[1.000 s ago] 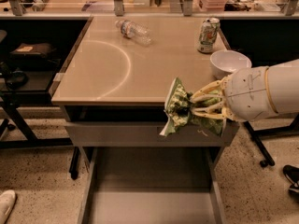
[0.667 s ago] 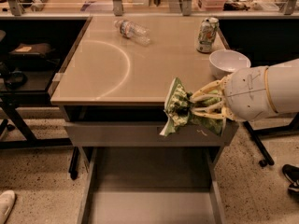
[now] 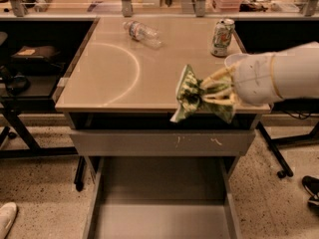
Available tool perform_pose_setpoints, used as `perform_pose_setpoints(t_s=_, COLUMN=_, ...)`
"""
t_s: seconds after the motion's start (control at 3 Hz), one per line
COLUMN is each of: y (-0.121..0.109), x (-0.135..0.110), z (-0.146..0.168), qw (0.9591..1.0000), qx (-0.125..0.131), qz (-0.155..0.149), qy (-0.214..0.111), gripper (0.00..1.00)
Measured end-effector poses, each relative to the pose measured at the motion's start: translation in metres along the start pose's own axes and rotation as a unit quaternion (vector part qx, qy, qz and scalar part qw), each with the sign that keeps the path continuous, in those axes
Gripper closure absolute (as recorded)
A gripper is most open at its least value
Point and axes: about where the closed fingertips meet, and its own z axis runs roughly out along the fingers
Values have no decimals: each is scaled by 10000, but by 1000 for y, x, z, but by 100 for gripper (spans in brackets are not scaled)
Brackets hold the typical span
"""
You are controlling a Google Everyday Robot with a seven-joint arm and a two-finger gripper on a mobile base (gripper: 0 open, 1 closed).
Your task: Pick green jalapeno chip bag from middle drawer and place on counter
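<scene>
The green jalapeno chip bag (image 3: 188, 93) is a wrinkly green foil bag held in the air over the front edge of the counter (image 3: 109, 68), right of centre. My gripper (image 3: 214, 91) comes in from the right on a white arm and is shut on the bag's right side. The middle drawer (image 3: 162, 203) is pulled out below, its flat grey floor bare.
A green-and-white soda can (image 3: 222, 37) stands at the counter's back right. A clear plastic bottle (image 3: 142, 32) lies at the back centre. A white bowl (image 3: 234, 59) sits behind my arm. The shut drawer front (image 3: 162, 142) with white scuffs lies under the counter's edge.
The bag and gripper have risen a little, from in front of the counter's edge to over it.
</scene>
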Motion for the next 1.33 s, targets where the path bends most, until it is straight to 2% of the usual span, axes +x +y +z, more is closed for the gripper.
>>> perform_pose_setpoints(t_s=0.33, y=-52, x=12, z=33, qw=9995, qx=49, qz=-319, qy=-33, gripper=100)
perform_pose_setpoints(t_s=0.67, y=-103, x=20, z=81, qw=9986, qx=76, qz=-458, qy=-245, gripper=100)
perform_pose_setpoints(t_s=1.0, y=-133, x=22, z=133, qw=9981, qx=168, qz=-402, qy=-432, gripper=100)
perform_pose_setpoints(t_s=1.33, y=-147, x=25, z=152, qw=9975, qx=570, qz=94, qy=-398, gripper=100)
